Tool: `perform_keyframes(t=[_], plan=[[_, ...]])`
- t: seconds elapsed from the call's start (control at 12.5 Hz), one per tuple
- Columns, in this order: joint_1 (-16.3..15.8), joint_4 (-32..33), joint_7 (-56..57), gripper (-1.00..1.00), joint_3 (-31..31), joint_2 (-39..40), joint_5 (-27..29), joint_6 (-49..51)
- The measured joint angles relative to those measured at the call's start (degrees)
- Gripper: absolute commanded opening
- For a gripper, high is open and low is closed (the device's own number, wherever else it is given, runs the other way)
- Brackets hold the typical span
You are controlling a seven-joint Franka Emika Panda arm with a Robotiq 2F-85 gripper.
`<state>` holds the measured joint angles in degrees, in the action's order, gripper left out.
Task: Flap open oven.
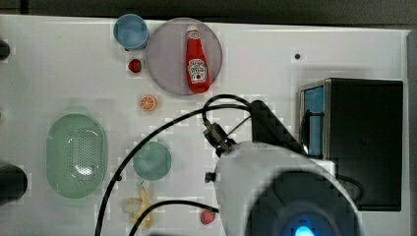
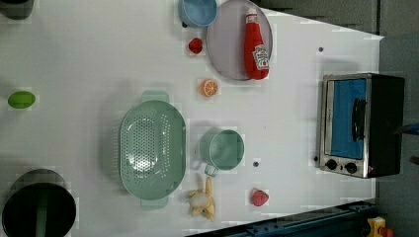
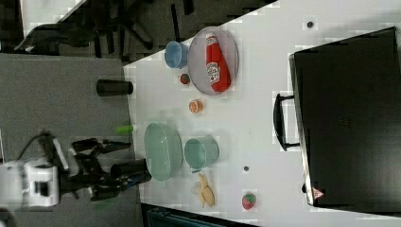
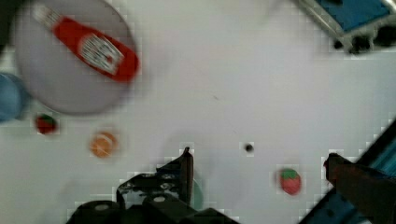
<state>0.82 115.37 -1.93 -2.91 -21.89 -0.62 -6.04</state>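
Left view shows the oven (image 2: 360,126) at the left view's right edge of the white table (image 2: 89,54), its blue-tinted door shut, the bar handle (image 2: 359,120) lying across the glass and the knobs in a row at the door's lower end. Its door faces the open tabletop, which leaves room for the flap to swing down. In the right view the handle stands proud of the black body, an easy thing to hook or pinch. Nothing crowds the door: the green cup (image 2: 222,149), the colander (image 2: 152,150) and the plate (image 2: 237,44) with the ketchup bottle (image 2: 256,44) lie well apart from it. The gripper (image 4: 259,161) hangs above the table with its fingers spread wide and empty; the wrist view is blurred, so its height is probably well clear. The approach to the handle looks not yet begun.
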Motion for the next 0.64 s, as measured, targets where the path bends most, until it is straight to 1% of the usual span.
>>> perform_keyframes(t=[0.08, 0.16, 0.32, 0.56, 0.64], plan=[[0.27, -0.78, -0.24, 0.9, -0.02, -0.66, 0.0, 0.0], [0.73, -1.45, -0.45, 0.65, 0.16, -0.67, 0.08, 0.01], [0.65, -1.85, -0.56, 0.15, 0.07, 0.29, 0.15, 0.03], [0.64, -0.56, -0.73, -0.55, 0.88, 2.56, -0.06, 0.21], [0.53, 0.45, -0.73, -0.65, 0.64, 2.92, -0.07, 0.14]])
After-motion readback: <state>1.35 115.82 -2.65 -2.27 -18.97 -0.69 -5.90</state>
